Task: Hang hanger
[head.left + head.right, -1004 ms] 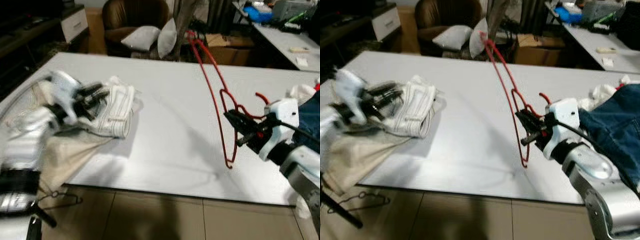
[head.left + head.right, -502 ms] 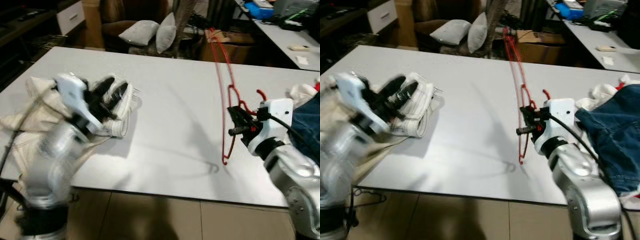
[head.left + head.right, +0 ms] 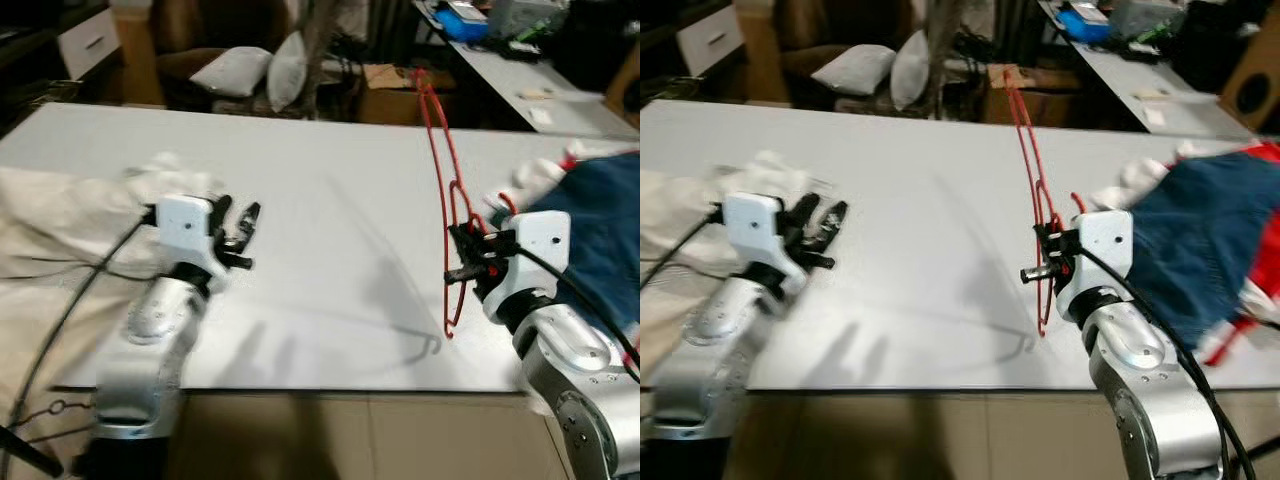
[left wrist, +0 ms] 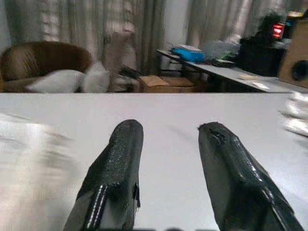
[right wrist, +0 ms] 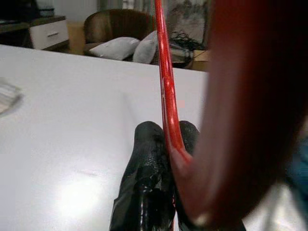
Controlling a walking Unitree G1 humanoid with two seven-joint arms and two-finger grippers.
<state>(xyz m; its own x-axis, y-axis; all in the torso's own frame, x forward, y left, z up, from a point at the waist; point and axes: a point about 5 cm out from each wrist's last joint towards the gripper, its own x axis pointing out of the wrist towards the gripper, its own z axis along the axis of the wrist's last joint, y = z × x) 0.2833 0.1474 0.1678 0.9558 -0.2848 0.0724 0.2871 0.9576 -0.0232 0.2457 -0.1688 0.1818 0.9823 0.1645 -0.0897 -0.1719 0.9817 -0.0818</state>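
No legible text, label, brand, number or sign is found in any view. The boxes and clutter at the far side of the room are too blurred and small for any print to be made out.

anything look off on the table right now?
Nothing is spilled or broken. The thin red wire hanger stands on edge above the white table, clamped in the right gripper. The left gripper is open with nothing between its fingers.
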